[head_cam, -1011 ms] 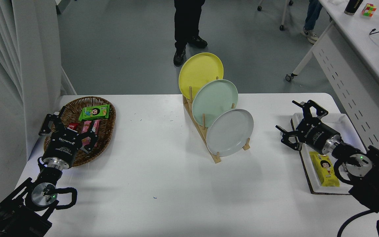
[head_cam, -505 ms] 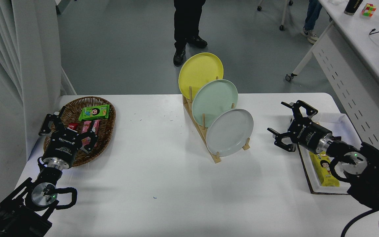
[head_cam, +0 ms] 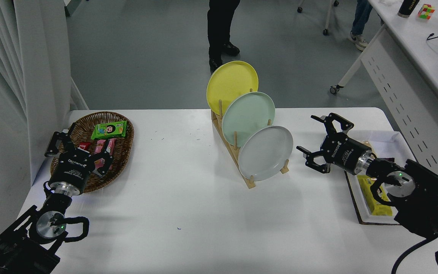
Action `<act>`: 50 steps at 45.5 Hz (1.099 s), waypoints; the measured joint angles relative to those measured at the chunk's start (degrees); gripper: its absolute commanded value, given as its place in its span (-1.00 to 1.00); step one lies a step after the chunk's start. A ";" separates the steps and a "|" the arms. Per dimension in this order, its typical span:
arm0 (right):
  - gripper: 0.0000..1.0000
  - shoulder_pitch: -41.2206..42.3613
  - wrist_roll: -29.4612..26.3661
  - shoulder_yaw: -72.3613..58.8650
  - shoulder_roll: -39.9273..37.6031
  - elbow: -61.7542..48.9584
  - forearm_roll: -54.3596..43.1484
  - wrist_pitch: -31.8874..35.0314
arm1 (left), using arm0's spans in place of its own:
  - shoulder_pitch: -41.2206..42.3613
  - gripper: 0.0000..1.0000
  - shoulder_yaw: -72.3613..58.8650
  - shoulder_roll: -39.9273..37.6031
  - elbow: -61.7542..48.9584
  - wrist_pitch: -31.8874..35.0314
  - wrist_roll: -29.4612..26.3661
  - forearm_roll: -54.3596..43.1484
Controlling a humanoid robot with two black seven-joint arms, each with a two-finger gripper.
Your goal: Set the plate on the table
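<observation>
Just left of the open right claw (head_cam: pixel 312 141) stands the plate (head_cam: pixel 265 153).

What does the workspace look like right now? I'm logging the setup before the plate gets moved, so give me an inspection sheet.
Surface: white table, a few tiny specks, otherwise clean.
Job's things: grey plate stands upright in the front slot of the wooden rack, untouched.
Clutter: mint-green plate and yellow plate behind it in the rack; wicker basket with snack packs at left; white tray with a yellow pack at right.
Grippers: right end effector open, beside the grey plate, apart from it; left end effector open, parked over the basket.
Cables: black cable at the right arm.
Surroundings: person's legs beyond the table; second desk at right.
</observation>
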 measured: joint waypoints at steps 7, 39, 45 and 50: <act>0.98 0.52 0.00 -0.95 0.10 1.11 0.23 -1.42 | 0.00 0.96 0.00 0.00 0.00 0.00 0.00 0.00; 0.95 3.03 0.06 -5.03 0.40 6.79 0.81 -10.99 | 0.00 0.96 0.00 0.00 0.00 0.00 0.03 0.00; 0.95 3.20 0.06 -5.31 0.51 8.07 0.83 -13.29 | 0.00 0.96 0.00 0.00 0.00 0.00 0.02 0.00; 0.94 3.32 0.06 -5.43 0.64 8.94 0.85 -14.90 | 0.00 0.96 0.00 0.00 0.00 0.00 0.02 0.00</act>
